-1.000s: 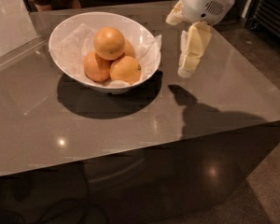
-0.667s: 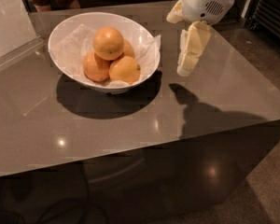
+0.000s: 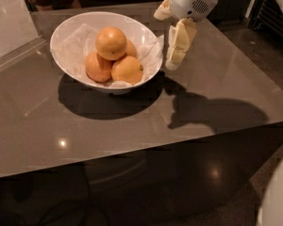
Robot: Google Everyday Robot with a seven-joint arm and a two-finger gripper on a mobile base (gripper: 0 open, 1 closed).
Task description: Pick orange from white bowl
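At the table's (image 3: 61, 131) far edge, our gripper (image 3: 173, 60), which is open, must clear the rim of the white bowl (image 3: 56, 32) to reach the orange (image 3: 111, 43).

You see the white bowl (image 3: 99, 14) standing on the far left part of a glossy grey-brown table (image 3: 132, 140), lined with crumpled white paper (image 3: 78, 41). Four fruits are heaped inside. The orange (image 3: 111, 43) sits on top, resting on the other three: a redder one (image 3: 98, 67) at the left, one with a small dark stem dot (image 3: 128, 69) at the front right, and one (image 3: 131, 48) mostly hidden behind. Your gripper (image 3: 174, 60) hangs just beside the bowl's right rim, outside it, pointing down, high over the table and apart from the orange. The arm's shadow (image 3: 212, 114) lies to the right of the bowl's shadow (image 3: 99, 102).
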